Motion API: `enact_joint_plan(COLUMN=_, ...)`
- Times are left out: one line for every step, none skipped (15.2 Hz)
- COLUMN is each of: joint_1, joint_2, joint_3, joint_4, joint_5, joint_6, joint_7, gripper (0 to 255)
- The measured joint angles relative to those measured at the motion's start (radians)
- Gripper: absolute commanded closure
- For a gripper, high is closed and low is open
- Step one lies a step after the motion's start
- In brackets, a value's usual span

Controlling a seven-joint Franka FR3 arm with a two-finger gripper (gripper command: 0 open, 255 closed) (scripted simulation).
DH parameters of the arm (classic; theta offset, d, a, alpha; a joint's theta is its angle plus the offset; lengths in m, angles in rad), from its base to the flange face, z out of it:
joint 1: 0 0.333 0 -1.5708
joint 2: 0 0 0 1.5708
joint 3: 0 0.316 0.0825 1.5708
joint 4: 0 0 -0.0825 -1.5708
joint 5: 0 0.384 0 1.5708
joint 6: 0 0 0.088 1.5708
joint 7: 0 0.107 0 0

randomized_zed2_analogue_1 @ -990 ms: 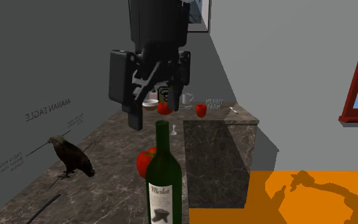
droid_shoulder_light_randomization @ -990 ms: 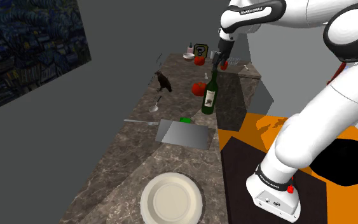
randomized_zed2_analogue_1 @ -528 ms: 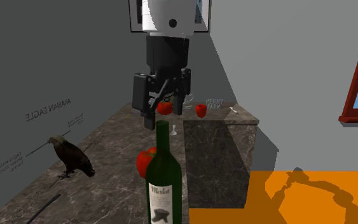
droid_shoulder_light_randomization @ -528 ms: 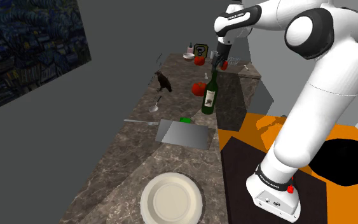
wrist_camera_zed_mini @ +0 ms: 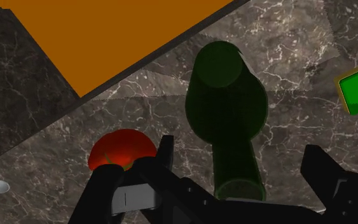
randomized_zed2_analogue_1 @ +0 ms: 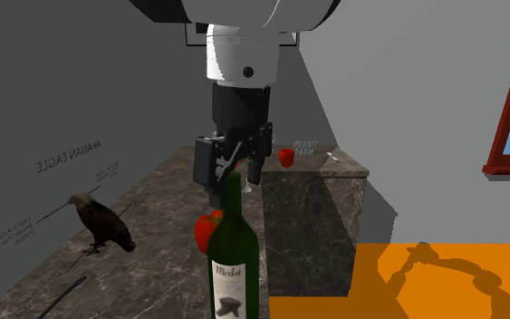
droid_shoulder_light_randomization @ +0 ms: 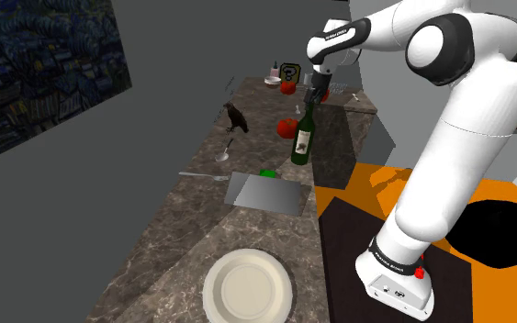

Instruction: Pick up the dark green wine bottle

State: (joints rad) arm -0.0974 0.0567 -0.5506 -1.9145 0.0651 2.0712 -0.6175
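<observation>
The dark green wine bottle [wrist_camera_zed_mini: 225, 105] stands upright on the marble counter [droid_shoulder_light_randomization: 192, 229]. Its neck rises just beneath and between the spread jaws, which do not touch it. Apparently glass, it is presumably heavy, stiff, slick and breakable. The narrow neck offers the likeliest hold.

I'm looking into a home kitchen: a stone-patterned bench [droid_shoulder_light_randomization: 192, 229] is carrying a plate [droid_shoulder_light_randomization: 247, 289], a wine bottle [randomized_zed2_analogue_1: 234, 263] and red fruit [droid_shoulder_light_randomization: 286, 128], and a painting [droid_shoulder_light_randomization: 36, 73] is hanging on the wall [droid_shoulder_light_randomization: 155, 50].

Grey walls [randomized_zed2_analogue_1: 407, 72] enclose a marble counter [droid_shoulder_light_randomization: 174, 248] over orange floor [randomized_zed2_analogue_1: 380, 304].
</observation>
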Motion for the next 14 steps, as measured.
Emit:
enact_joint_plan(joint_1=0.0, joint_2=0.0, joint_3=0.0, joint_4=-0.003, joint_5=0.0, joint_6=0.003, joint_7=0.0, gripper=255)
enact_joint_plan(joint_1=0.0, joint_2=-0.001, joint_3=0.0, joint_4=-0.004, joint_5=0.0, joint_6=0.004, joint_7=0.001, gripper=255)
enact_joint_plan(joint_1=0.001, joint_2=-0.001, joint_3=0.0, joint_4=-0.005, joint_5=0.0, joint_6=0.005, joint_7=0.001, gripper=255)
enact_joint_plan(joint_1=0.001, joint_2=-0.001, joint_3=0.0, joint_4=-0.005, joint_5=0.0, joint_6=0.005, joint_7=0.001, gripper=255)
enact_joint_plan(joint_1=0.001, joint_2=-0.001, joint_3=0.0, joint_4=-0.005, joint_5=0.0, joint_6=0.005, joint_7=0.001, gripper=255)
enact_joint_plan(joint_1=0.001, joint_2=-0.001, joint_3=0.0, joint_4=-0.005, joint_5=0.0, joint_6=0.005, joint_7=0.001, gripper=255)
enact_joint_plan(joint_1=0.001, joint_2=-0.001, joint_3=0.0, joint_4=-0.005, joint_5=0.0, joint_6=0.005, joint_7=0.001, gripper=255)
enact_joint_plan(joint_1=0.001, joint_2=-0.001, joint_3=0.0, joint_4=-0.005, joint_5=0.0, joint_6=0.005, joint_7=0.0, gripper=255)
enact_joint_plan(joint_1=0.0, joint_2=-0.001, joint_3=0.0, joint_4=-0.004, joint_5=0.0, joint_6=0.005, joint_7=0.0, gripper=255)
enact_joint_plan(joint_1=0.0, joint_2=0.0, joint_3=0.0, joint_4=-0.004, joint_5=0.001, joint_6=0.006, joint_7=-0.001, gripper=255)
enact_joint_plan(joint_1=0.0, joint_2=-0.001, joint_3=0.0, joint_4=0.0, joint_5=0.0, joint_6=0.001, joint_7=0.0, gripper=255)
enact_joint_plan(joint_1=0.0, joint_2=0.0, joint_3=0.0, joint_4=0.008, joint_5=0.0, joint_6=-0.008, joint_7=0.001, gripper=255)
enact_joint_plan(joint_1=0.0, joint_2=-0.003, joint_3=0.0, joint_4=0.017, joint_5=-0.002, joint_6=-0.019, joint_7=0.002, gripper=255)
enact_joint_plan(joint_1=0.0, joint_2=-0.008, joint_3=0.0, joint_4=0.026, joint_5=-0.005, joint_6=-0.032, joint_7=0.003, gripper=255)
